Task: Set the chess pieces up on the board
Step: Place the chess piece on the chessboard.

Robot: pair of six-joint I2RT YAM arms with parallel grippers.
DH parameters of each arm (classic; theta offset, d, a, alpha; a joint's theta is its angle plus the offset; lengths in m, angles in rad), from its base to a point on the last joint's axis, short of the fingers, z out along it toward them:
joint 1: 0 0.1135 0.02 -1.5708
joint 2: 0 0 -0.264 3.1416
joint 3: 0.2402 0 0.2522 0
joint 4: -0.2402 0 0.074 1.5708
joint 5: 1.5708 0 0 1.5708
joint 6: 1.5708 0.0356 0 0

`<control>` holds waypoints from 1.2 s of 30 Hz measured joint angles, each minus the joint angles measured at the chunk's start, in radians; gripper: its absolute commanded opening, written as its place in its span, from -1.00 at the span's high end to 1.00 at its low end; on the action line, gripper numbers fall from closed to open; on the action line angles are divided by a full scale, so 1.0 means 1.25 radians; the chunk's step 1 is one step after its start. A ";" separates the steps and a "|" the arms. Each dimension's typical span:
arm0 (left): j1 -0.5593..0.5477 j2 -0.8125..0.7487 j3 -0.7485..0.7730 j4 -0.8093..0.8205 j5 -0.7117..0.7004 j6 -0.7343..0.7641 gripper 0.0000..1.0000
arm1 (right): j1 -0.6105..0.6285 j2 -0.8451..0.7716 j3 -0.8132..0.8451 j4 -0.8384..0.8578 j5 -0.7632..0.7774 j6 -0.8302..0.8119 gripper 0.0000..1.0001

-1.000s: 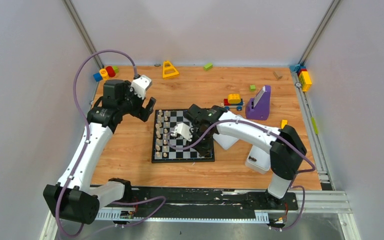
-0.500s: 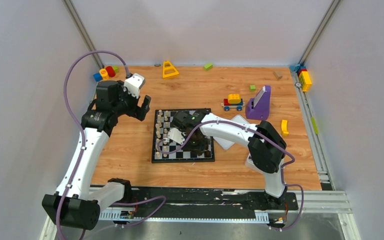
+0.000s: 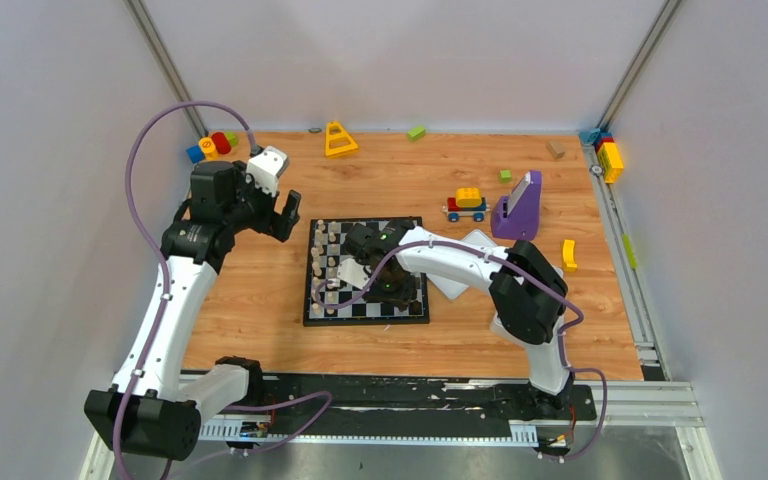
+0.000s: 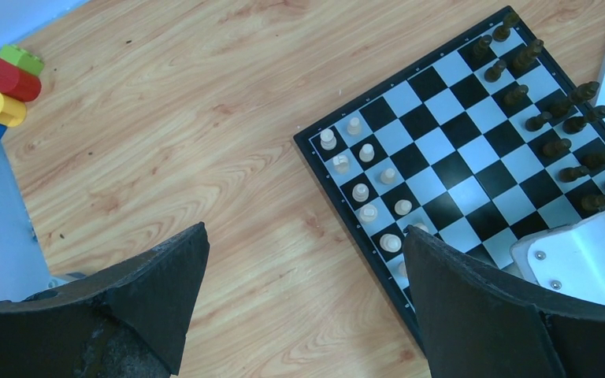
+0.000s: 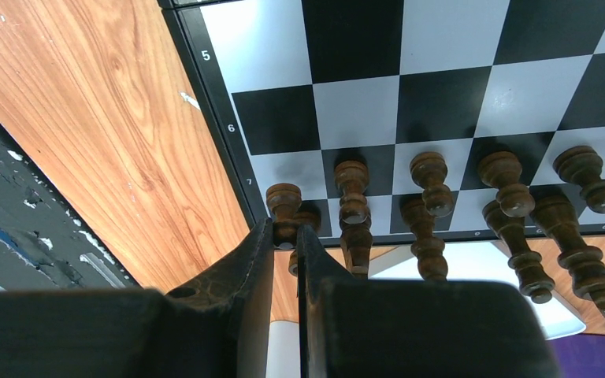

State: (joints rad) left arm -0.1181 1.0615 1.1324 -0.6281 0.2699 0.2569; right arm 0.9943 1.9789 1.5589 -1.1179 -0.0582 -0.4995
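The board [image 3: 360, 312] lies mid-table, with pale cream chess pieces [image 3: 326, 262] along its left side and dark brown chess pieces along its right. My right gripper [image 3: 392, 286] is low over the board's right side. In the right wrist view my right gripper [image 5: 285, 233] is shut on a dark brown pawn [image 5: 283, 200] at the board's [image 5: 457, 71] corner, beside other dark pieces [image 5: 429, 170]. My left gripper [image 3: 287, 214] hovers left of the board, open and empty. In the left wrist view my left gripper [image 4: 306, 231] is above bare wood beside the board [image 4: 457, 157] and cream pieces [image 4: 361, 191].
A white tray [image 3: 513, 322] and lid [image 3: 477, 244] lie right of the board. Behind stand a purple block [image 3: 518, 208], a toy car [image 3: 467, 203], a yellow cone [image 3: 339, 138] and small green blocks. Coloured blocks [image 3: 212, 145] sit at the back left corner.
My right gripper has lowered over the board's right side and turned slightly. My left gripper has drawn slightly left and back.
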 measured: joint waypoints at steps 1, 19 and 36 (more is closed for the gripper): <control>0.001 0.000 0.000 0.000 0.001 -0.001 -1.00 | 0.000 0.000 0.000 0.000 0.001 0.000 1.00; 0.008 -0.005 0.000 0.000 0.005 -0.002 -1.00 | 0.006 0.024 0.006 -0.002 0.013 0.000 0.81; 0.013 -0.015 -0.002 0.000 0.007 -0.001 -1.00 | 0.010 0.008 0.038 0.004 0.002 0.016 0.18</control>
State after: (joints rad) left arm -0.1024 1.0424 1.1301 -0.6277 0.2783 0.2554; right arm 1.0073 1.9884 1.6058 -1.1133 -0.0559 -0.4801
